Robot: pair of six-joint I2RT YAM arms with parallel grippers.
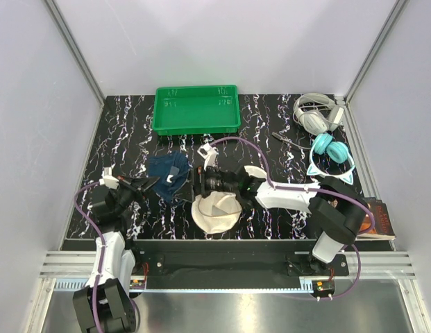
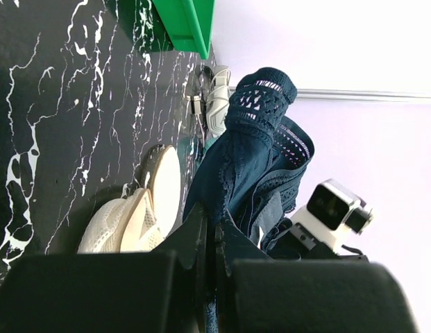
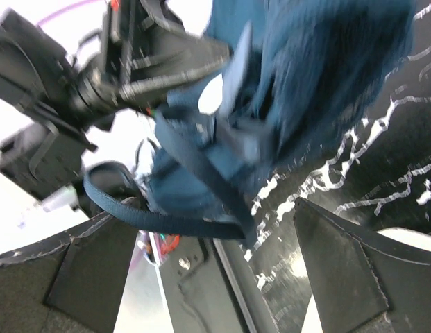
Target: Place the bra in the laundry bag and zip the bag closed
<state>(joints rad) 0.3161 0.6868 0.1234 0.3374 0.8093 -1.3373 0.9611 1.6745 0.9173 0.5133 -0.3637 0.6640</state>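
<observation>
The dark navy bra (image 1: 166,171) hangs bunched above the table, left of centre, pinched at one edge by my left gripper (image 1: 151,182), which is shut on it. In the left wrist view the bra (image 2: 260,149) rises from the closed jaws (image 2: 214,223). The cream mesh laundry bag (image 1: 215,210) lies on the table below and right of the bra, and shows again as the laundry bag (image 2: 135,215). My right gripper (image 1: 196,182) stands open just right of the bra, above the bag. In its own view the bra (image 3: 312,76) and a strap (image 3: 166,216) hang before the open right gripper (image 3: 215,260), ungripped.
A green plastic tray (image 1: 196,109) sits at the back centre. Grey headphones (image 1: 316,114) and teal headphones (image 1: 331,151) lie at the back right. A book (image 1: 379,218) rests at the table's right edge. White walls enclose three sides.
</observation>
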